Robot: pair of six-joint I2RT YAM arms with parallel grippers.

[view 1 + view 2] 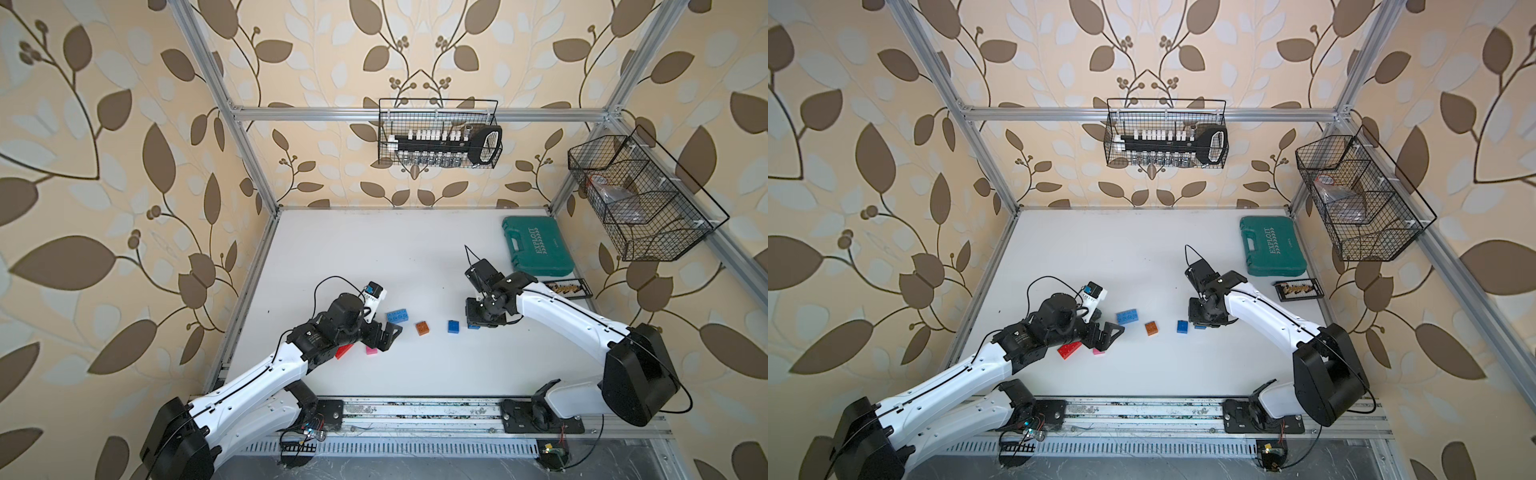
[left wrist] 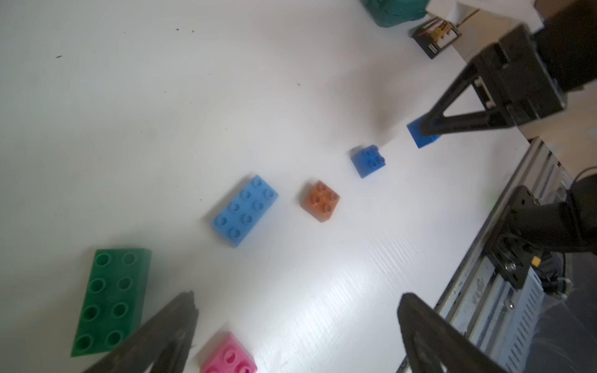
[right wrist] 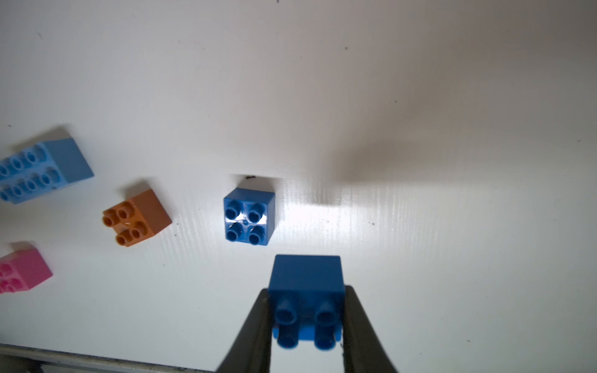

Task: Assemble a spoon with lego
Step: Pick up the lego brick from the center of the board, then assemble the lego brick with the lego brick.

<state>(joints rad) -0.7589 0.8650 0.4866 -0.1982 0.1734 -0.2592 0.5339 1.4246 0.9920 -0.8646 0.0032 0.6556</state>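
Though under lego (image 1: 398,316), white tabletop (image 1: 374,257), leafy wallpaper (image 1: 104,124).

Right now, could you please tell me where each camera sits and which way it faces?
Top views: overhead, robot's side, looking down at the white table; left arm and right arm show.
Left wrist: on the left arm, looking across loose bricks to the right pincer; its own open left pincer shows.
Right wrist: on the right arm, looking down at the held blue brick, right pincer shut on it.
Shared: both wrist views show the orange brick and loose blue brick.
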